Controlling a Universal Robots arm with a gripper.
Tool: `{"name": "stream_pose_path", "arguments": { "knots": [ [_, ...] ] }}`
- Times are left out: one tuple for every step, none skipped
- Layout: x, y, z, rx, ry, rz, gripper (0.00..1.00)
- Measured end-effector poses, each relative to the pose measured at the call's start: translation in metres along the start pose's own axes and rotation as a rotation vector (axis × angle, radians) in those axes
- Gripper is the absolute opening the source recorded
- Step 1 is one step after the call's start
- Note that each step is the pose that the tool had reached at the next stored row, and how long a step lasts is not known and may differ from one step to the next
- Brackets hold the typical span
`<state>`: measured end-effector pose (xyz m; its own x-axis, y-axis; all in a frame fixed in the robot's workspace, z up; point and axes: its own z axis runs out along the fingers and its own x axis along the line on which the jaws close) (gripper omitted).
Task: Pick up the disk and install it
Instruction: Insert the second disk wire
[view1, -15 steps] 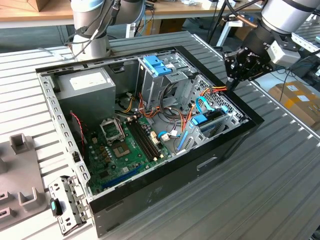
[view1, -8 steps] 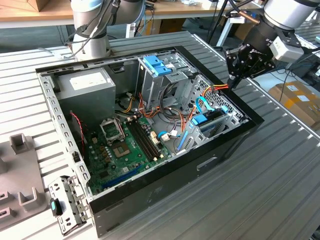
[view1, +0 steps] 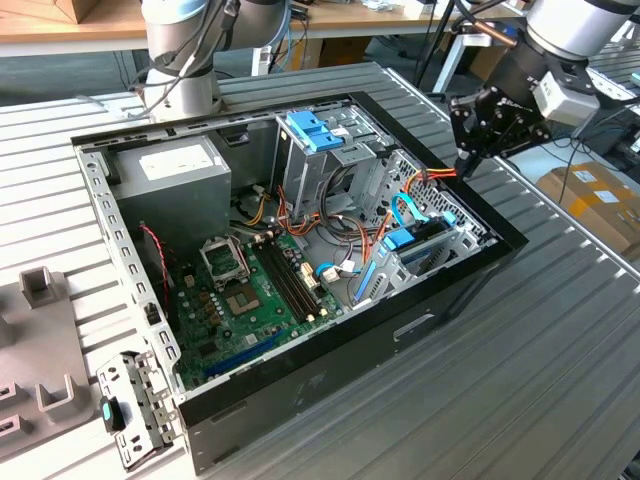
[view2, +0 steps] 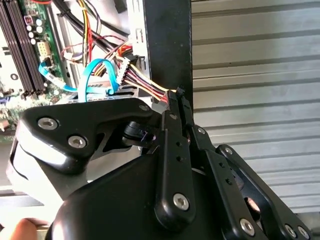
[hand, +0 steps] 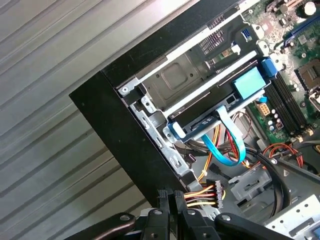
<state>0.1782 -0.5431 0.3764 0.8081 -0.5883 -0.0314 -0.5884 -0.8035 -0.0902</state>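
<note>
Disk-wise, the flat dark hard drive with blue plastic rails (view1: 418, 243) sits in the open grey computer case's (view1: 300, 400) lower bay in the exterior view, with the black gripper (view1: 478, 152) above the rim, while the first wrist view shows its blue end tab (hand: 248, 82), probably rigid, dense, shock-sensitive, best held by its rails; the second wrist view shows jaws closed on coloured wires.

Closed gripper (view2: 176, 95) at case wall (view2: 167, 45); blue cable (view2: 95, 75) beside.

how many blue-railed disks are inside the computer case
1. The disk sits in the low cage at the computer case's corner on the exterior view's right. Others may be hidden inside the tall grey bay.
</note>
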Motion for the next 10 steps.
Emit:
{"name": "stream_pose_path", "arguments": {
  "knots": [
    [0.0000, 0.0000, 0.0001, 0.0006, 0.0019, 0.021, 0.16],
    [-0.0001, 0.0001, 0.0002, 0.0013, 0.0040, 0.044, 0.16],
    [-0.0005, 0.0004, 0.0002, 0.0021, 0.0062, 0.068, 0.16],
    [-0.0010, 0.0008, 0.0003, 0.0027, 0.0080, 0.088, 0.16],
    [-0.0013, 0.0010, 0.0003, 0.0030, 0.0088, 0.097, 0.16],
    [-0.0018, 0.0013, 0.0003, 0.0033, 0.0096, 0.107, 0.16],
    [-0.0024, 0.0018, 0.0003, 0.0037, 0.0107, 0.118, 0.16],
    [-0.0029, 0.0021, 0.0003, 0.0038, 0.0113, 0.124, 0.16],
    [-0.0036, 0.0026, 0.0003, 0.0040, 0.0118, 0.130, 0.16],
    [-0.0043, 0.0031, 0.0003, 0.0042, 0.0123, 0.136, 0.16]
  ]
}}
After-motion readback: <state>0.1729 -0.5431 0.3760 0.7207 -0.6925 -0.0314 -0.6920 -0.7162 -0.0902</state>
